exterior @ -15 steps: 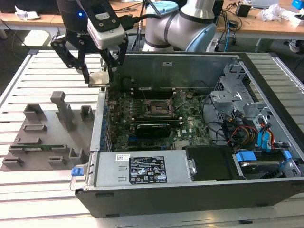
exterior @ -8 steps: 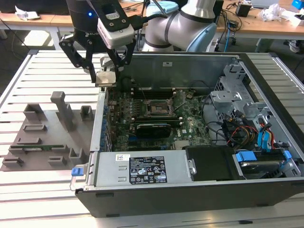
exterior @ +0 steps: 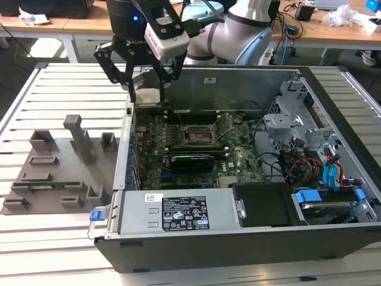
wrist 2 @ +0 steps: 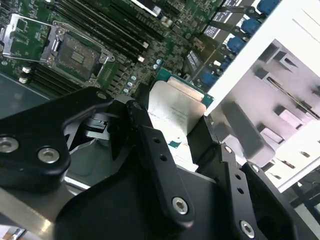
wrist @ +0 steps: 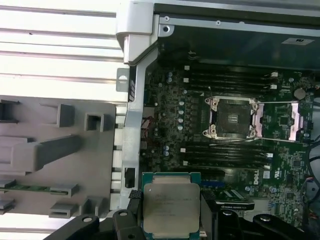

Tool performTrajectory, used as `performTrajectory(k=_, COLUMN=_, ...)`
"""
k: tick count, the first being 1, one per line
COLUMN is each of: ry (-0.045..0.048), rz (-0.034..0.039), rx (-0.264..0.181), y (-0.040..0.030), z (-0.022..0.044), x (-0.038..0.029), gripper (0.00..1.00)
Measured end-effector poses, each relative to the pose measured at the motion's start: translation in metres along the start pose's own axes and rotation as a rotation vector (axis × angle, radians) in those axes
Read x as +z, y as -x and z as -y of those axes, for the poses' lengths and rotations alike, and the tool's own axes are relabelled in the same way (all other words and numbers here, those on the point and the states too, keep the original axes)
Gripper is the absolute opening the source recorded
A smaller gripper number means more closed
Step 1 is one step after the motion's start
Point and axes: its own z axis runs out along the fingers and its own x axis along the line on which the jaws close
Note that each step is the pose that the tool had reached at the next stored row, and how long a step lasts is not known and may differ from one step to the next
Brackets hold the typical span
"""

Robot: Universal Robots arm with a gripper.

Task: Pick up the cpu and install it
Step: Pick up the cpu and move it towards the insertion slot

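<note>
My gripper (exterior: 149,96) is shut on the cpu (exterior: 149,98), a flat square chip with a silvery top plate, pinched by its two side edges. The chip hangs level above the far corner of the open computer case (exterior: 238,244), on the exterior view's left. In both wrist views the cpu (wrist: 170,206) (wrist 2: 175,106) sits between the black fingers (wrist: 134,212). The dark socket (exterior: 199,136) (wrist: 232,117) (wrist 2: 75,52) lies bare in the middle of the green motherboard, with its metal load plate (wrist: 286,120) swung open beside it. The chip is off to one side of the socket and well above the board.
A grey parts fixture (exterior: 59,167) lies outside the case on the exterior view's left, with a green memory stick (exterior: 44,185) in one slot. Inside are a black card (exterior: 190,161), the power supply (exterior: 172,211) and a drive cage with cables (exterior: 309,143).
</note>
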Motion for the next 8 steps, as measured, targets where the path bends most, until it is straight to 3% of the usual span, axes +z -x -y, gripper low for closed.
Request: performTrajectory(k=8, ry=0.0, rz=-0.0002, rx=0.0, y=0.0185, z=-0.0068, x=0.0035, gripper=0.55)
